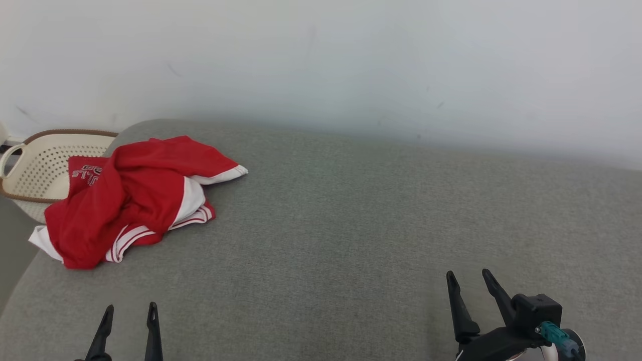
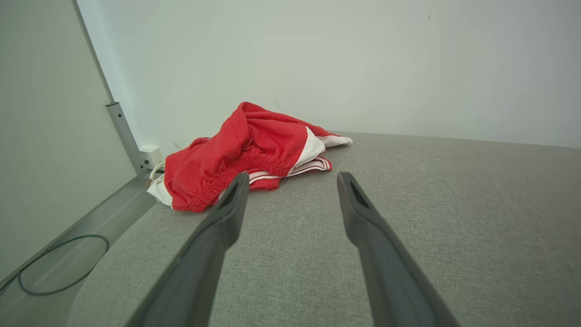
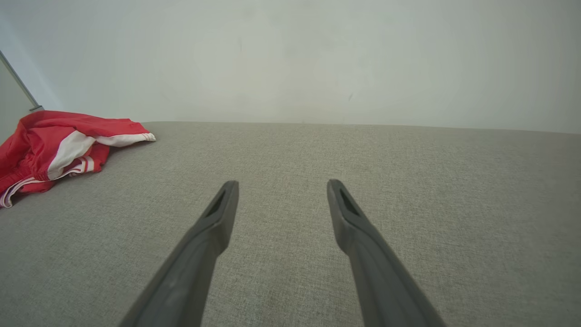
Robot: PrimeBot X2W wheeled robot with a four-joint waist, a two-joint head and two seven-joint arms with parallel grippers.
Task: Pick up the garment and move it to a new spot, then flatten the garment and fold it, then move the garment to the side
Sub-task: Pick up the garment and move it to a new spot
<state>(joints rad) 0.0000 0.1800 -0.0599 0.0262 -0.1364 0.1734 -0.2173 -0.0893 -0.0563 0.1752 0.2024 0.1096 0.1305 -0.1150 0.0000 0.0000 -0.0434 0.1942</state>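
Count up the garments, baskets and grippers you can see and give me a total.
Garments: 1, the red garment, crumpled on the grey surface
Baskets: 1, the cream basket, at the far left beside the garment
Grippers: 2, the left gripper and the right gripper, both open and empty
Total: 4

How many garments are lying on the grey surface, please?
1: the red garment lies crumpled at the far left of the surface, by the basket; another could hide beneath it.

Left claw point(image 1: 131, 306) and right claw point(image 1: 468, 273) low at either side, both spread wide, empty, tips forward.
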